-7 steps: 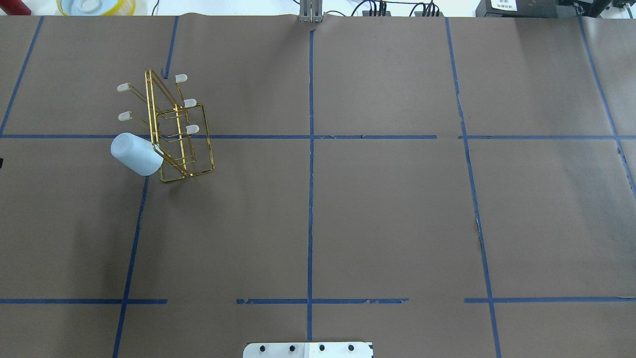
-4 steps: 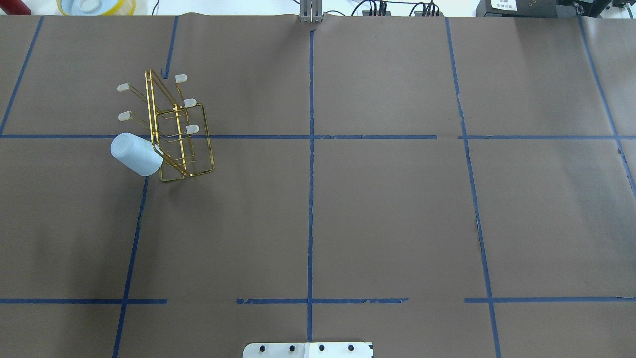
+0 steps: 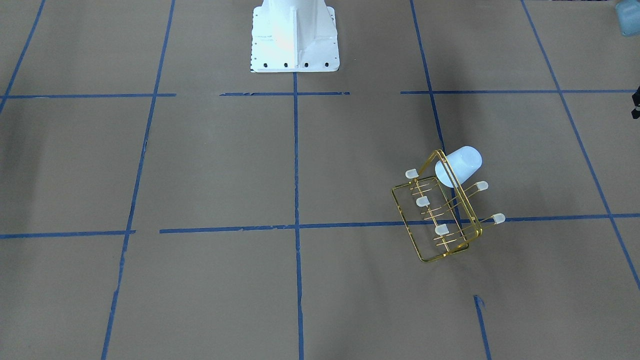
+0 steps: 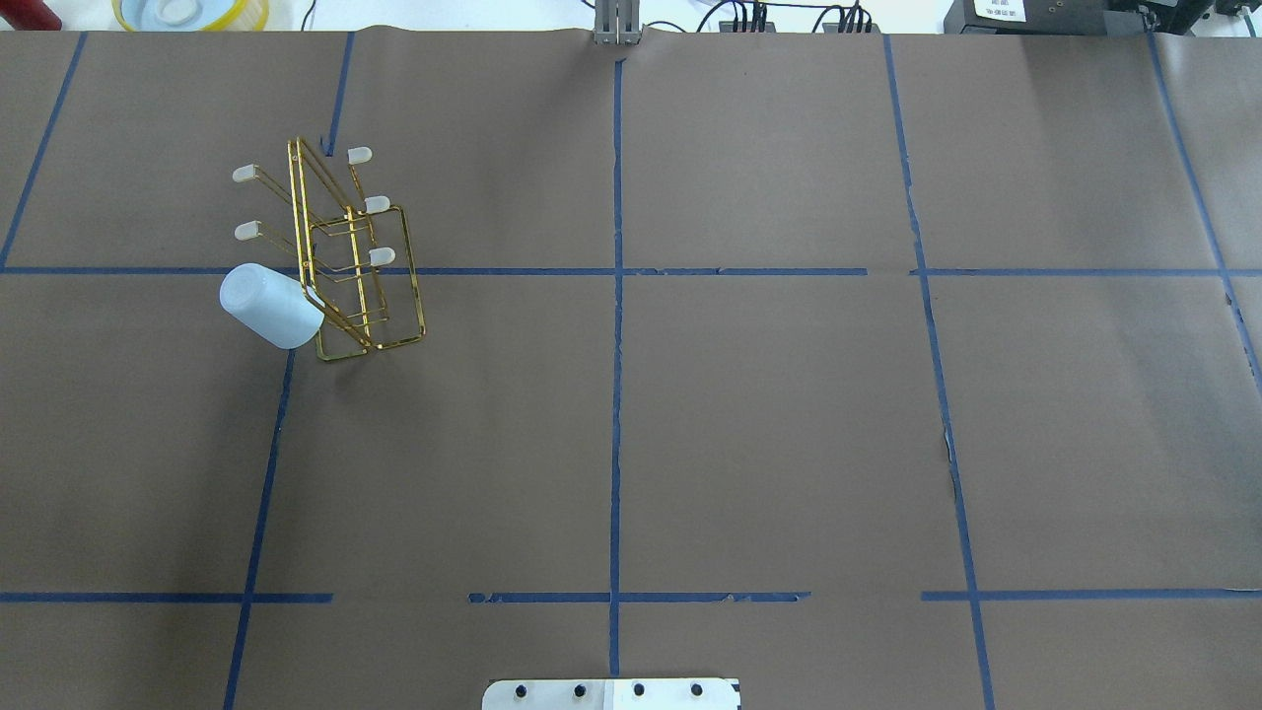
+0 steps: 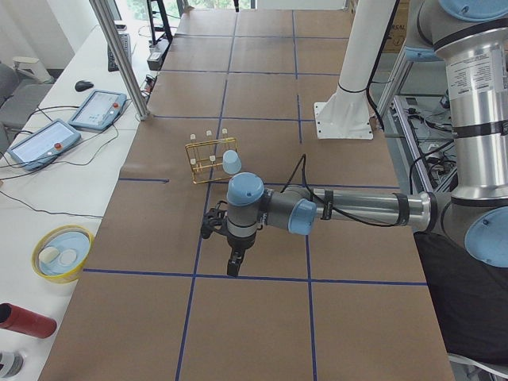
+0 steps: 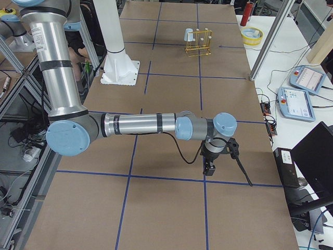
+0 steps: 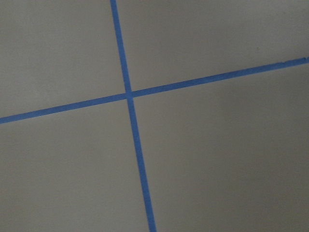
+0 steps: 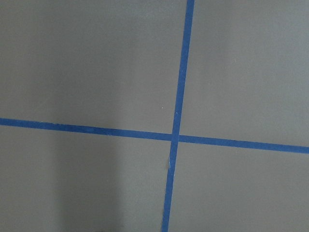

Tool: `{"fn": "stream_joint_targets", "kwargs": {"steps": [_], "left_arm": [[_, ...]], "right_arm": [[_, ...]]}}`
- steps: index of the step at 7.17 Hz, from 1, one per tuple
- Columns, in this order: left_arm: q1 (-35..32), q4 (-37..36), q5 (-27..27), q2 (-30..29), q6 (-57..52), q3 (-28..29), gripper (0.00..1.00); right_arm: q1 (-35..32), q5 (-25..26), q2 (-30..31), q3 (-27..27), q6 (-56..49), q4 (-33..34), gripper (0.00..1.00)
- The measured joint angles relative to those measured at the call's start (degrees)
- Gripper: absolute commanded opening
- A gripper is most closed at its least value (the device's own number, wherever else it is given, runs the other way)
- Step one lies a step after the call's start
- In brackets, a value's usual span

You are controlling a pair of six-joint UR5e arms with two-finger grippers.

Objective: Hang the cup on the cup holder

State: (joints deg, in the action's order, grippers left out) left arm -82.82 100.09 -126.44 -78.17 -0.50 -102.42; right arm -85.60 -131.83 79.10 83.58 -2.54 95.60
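Note:
The gold wire cup holder (image 4: 367, 271) stands on the brown table at the far left of the overhead view. The pale blue cup (image 4: 268, 306) sits tilted, bottom outward, over its near-left prong; five white-capped prongs stay bare. Both also show in the front-facing view, the cup (image 3: 459, 165) on the holder (image 3: 440, 220). My left gripper (image 5: 234, 266) shows in the exterior left view and at the front-facing view's right edge, well above the table and well short of the holder (image 5: 208, 155). My right gripper (image 6: 209, 167) shows in the exterior right view and, just its tip, at the top edge of the exterior left view, far from the cup (image 6: 188, 35). Both are empty; I cannot tell whether either is open or shut.
The robot's white base (image 3: 294, 35) stands at the table's middle edge. A yellow-rimmed bowl (image 5: 62, 252) and a red cylinder (image 5: 24, 320) lie on the white side bench, with control tablets (image 5: 95, 107) and a metal post (image 5: 123, 55) beyond. Both wrist views show only brown paper with blue tape.
A small dark tip at the overhead view's left edge has gone out of view. The cup and the holder have not moved.

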Motion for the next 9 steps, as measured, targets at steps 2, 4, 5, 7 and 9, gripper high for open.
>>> {"fn": "stream_joint_targets", "kwargs": {"steps": [2, 4, 5, 7, 9], "left_arm": [[-1.68, -4.24, -4.52, -0.19, -3.59, 1.49, 1.00], [-1.98, -4.79, -7.77, -0.28, -3.67, 1.82, 1.00], [-2.03, -4.83, -9.57, -0.33, -3.34, 1.87, 1.00], [-2.21, -4.75, -10.77, -0.78, 1.14, 1.67, 1.00], [-2.54, -4.66, -10.82, -1.63, 2.89, 1.64, 1.00]], "right_arm": [[0.00, 0.00, 0.00, 0.00, 0.03, 0.02, 1.00], [0.00, 0.00, 0.00, 0.00, 0.00, 0.02, 1.00], [0.00, 0.00, 0.00, 0.00, 0.00, 0.02, 1.00], [0.03, 0.00, 0.00, 0.00, -0.01, 0.02, 1.00], [0.03, 0.00, 0.00, 0.00, -0.01, 0.02, 1.00]]}}
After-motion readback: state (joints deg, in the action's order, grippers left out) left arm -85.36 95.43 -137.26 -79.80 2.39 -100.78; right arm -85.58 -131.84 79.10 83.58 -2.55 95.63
